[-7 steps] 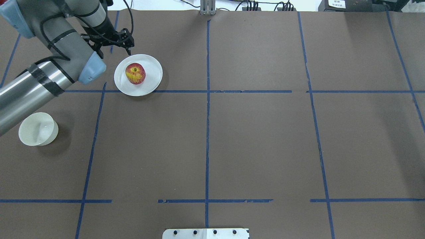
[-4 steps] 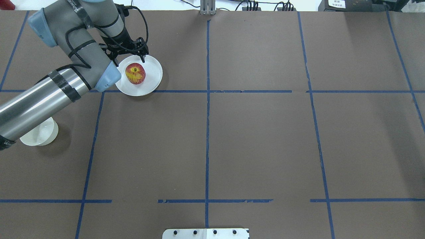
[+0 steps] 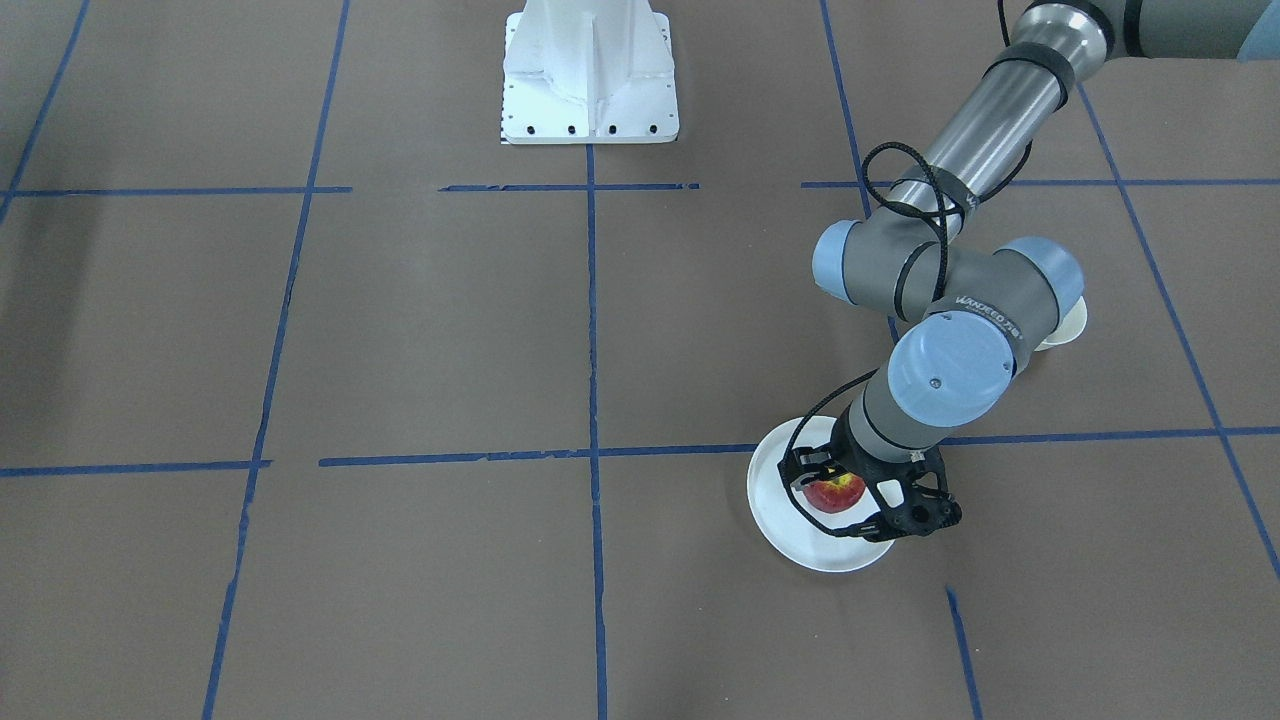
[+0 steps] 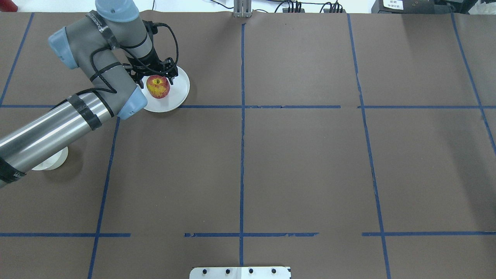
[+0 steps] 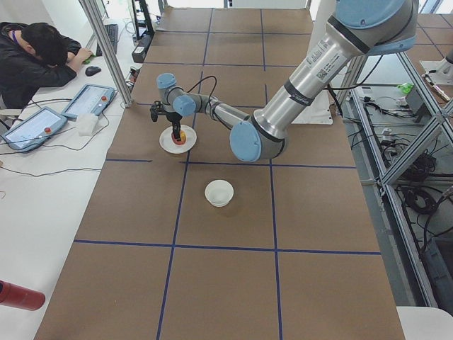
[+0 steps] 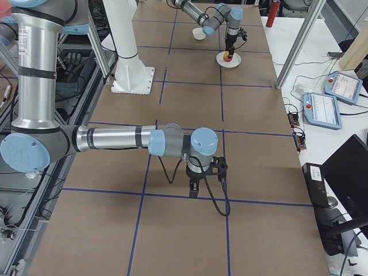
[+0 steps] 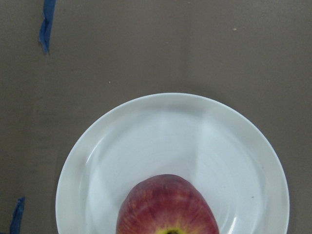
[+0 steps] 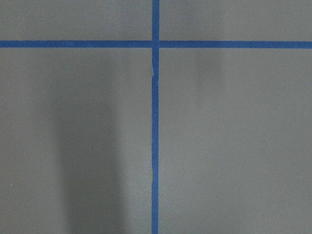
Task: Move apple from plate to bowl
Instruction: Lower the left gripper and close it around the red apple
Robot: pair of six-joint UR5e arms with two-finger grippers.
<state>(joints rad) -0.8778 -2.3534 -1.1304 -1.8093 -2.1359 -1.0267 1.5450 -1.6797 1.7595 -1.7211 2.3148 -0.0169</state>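
Observation:
The red apple with a yellow top sits on the white plate at the far left of the table. My left gripper is open and hangs over the apple with a finger on each side, not closed on it. The front view shows the apple between the black fingers above the plate. In the left wrist view the apple is at the bottom of the plate. The cream bowl is mostly hidden under my left arm. My right gripper shows only in the right side view, where it is open.
The bowl stands in full view in the left side view, nearer the robot than the plate. The white robot base is at the middle of the table's near edge. A person and tablets are beyond the table's far edge. Blue tape lines cross the brown table cover.
My left arm has swung right and down, bringing the open gripper from beside the plate to over the apple. The arm now covers more of the bowl. The apple has not moved.

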